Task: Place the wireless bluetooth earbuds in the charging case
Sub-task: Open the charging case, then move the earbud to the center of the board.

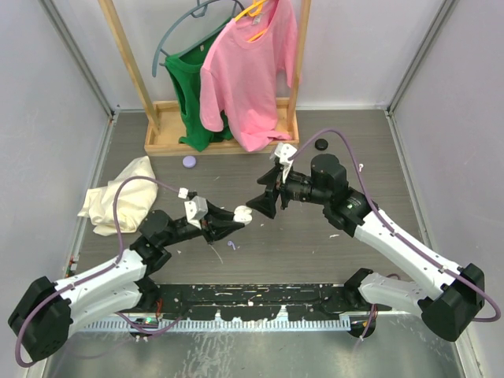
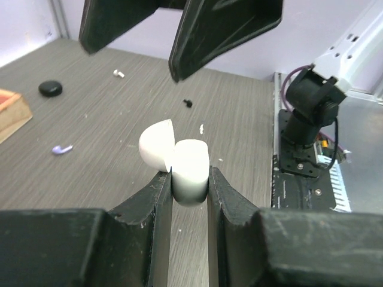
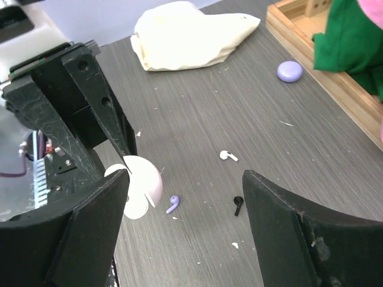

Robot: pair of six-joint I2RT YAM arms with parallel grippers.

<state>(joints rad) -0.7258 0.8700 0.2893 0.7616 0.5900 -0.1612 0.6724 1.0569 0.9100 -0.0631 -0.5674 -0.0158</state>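
Left gripper (image 2: 190,182) pinching the open white charging case (image 2: 190,162). Right gripper (image 3: 187,182) jaws spread. Lilac earbud (image 3: 173,204), white earbud (image 3: 227,156) and black earbud (image 3: 237,205) lie on the table (image 3: 299,119) between them, each apart.

The case (image 2: 190,167) is smooth, glossy white plastic, the fingers (image 2: 230,203) matt black plastic, the table (image 3: 299,143) matt grey wood grain.

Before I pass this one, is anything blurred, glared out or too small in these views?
Right wrist: table sharp, the white earbud, lilac earbud and black earbud readable; right fingers dark, soft. Left wrist: charging case crisp, left fingers soft. Top external: even light, earbuds mere specks.
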